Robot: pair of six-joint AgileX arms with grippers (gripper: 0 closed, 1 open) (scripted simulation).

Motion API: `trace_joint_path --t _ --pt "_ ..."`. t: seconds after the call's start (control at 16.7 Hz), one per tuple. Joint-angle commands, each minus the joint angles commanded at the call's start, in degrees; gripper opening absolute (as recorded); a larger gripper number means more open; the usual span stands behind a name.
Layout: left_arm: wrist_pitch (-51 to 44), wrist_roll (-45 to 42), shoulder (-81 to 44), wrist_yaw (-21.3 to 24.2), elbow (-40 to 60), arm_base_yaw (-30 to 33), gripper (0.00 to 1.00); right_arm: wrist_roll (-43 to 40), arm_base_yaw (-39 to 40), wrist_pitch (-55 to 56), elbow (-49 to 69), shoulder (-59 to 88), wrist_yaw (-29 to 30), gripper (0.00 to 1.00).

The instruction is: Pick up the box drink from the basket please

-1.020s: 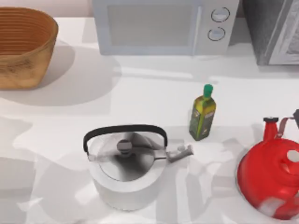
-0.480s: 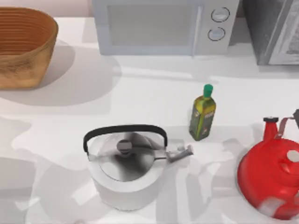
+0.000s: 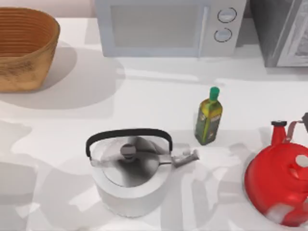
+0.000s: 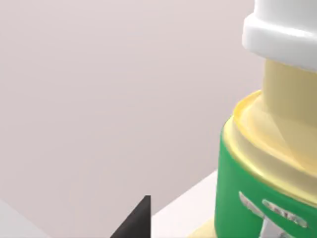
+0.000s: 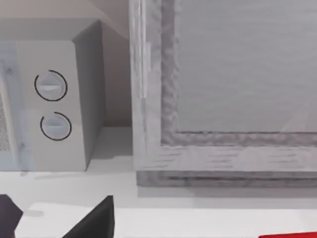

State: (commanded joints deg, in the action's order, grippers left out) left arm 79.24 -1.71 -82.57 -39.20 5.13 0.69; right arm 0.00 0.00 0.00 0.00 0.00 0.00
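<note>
- Kettle (image 3: 130, 173), silver with a black handle, stands upright at the counter's (image 3: 144, 96) near middle. A red kettle (image 3: 281, 185) sits at the near right (both are off the task and are judged obstacles to reach over).
- Left end effector (image 4: 140, 218): a dark tip at the edge of the left wrist view, close to a white-capped container (image 4: 267, 148) with a green band. Released or clenched cannot be told.
- Right end effector (image 5: 94, 220): a dark tip facing the far appliances; state cannot be told. Judged idle.
- Olive oil bottle (image 3: 209, 118) stands upright right of centre, well apart from the basket.
- Basket (image 3: 24, 50) sits at the far left, so the left arm is judged the one to use. The box drink's position is unconfirmed; it should lie inside, behind the basket's wall.
- The counter is white and smooth. A microwave (image 3: 168, 26) and a grey appliance (image 3: 284, 31) line the back.
</note>
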Motion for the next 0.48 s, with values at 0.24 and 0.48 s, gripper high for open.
trace_joint_path --t 0.24,0.48 --pt "0.00 0.00 0.00 0.00 0.00 0.00 1.00 0.00 0.00 0.00 0.00 0.00 0.00 1.00" --pt "0.00 0.00 0.00 0.00 0.00 0.00 1.00 0.00 0.00 0.00 0.00 0.00 0.00 1.00"
